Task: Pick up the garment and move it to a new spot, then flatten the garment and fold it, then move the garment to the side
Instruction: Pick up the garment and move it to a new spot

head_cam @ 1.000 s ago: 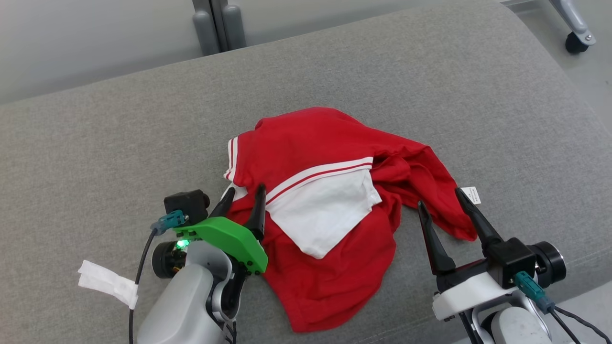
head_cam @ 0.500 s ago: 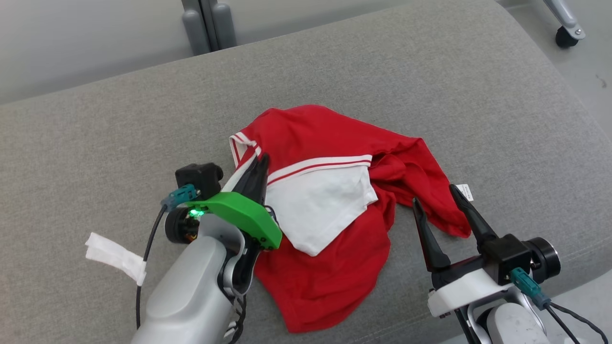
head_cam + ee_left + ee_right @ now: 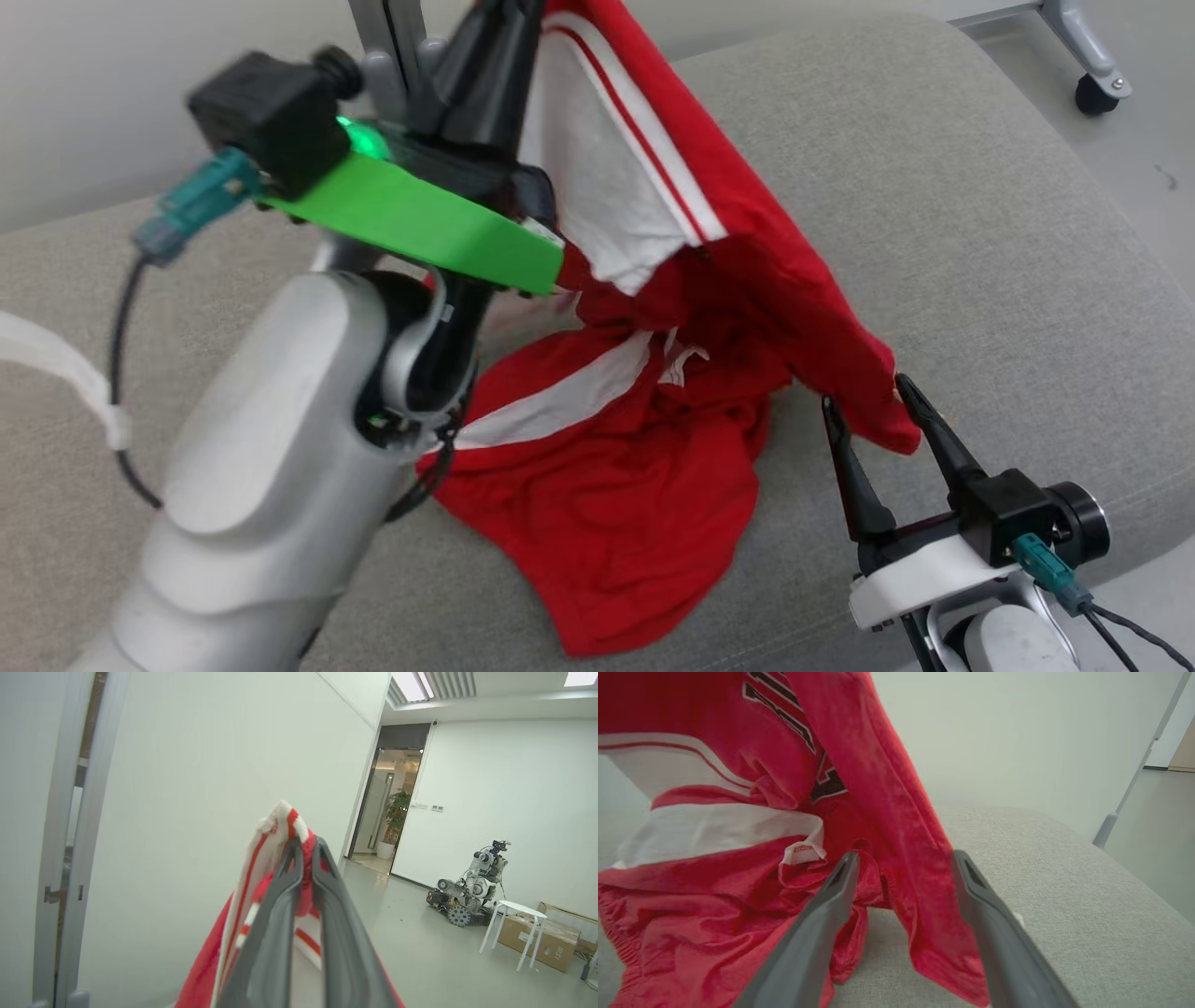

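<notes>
The garment (image 3: 644, 448) is a red shirt with white panels and stripes. Its upper part hangs from my left gripper (image 3: 499, 19), raised high at the top of the head view; a separate red garment with a white panel still lies on the grey cushion. In the left wrist view, my left gripper (image 3: 304, 847) is shut on a striped edge of the garment (image 3: 280, 821). My right gripper (image 3: 864, 392) stands open low at the right, with a hanging red fold between its fingers. The right wrist view shows the garment (image 3: 714, 868) with that fold draped between the open right gripper (image 3: 903, 856).
The grey cushion (image 3: 934, 215) spreads wide to the right and behind. A white strip of tape (image 3: 56, 364) hangs off my left arm's cable. A wheeled stand foot (image 3: 1092, 84) sits on the floor at the far right. The left wrist view shows another robot (image 3: 472, 886) and a white stool (image 3: 514, 928) across the room.
My left gripper shut on the garment's striped edge and rose steeply, lifting the upper part off the cushion. The right gripper stayed open in place; the fabric now drapes between its fingers.
</notes>
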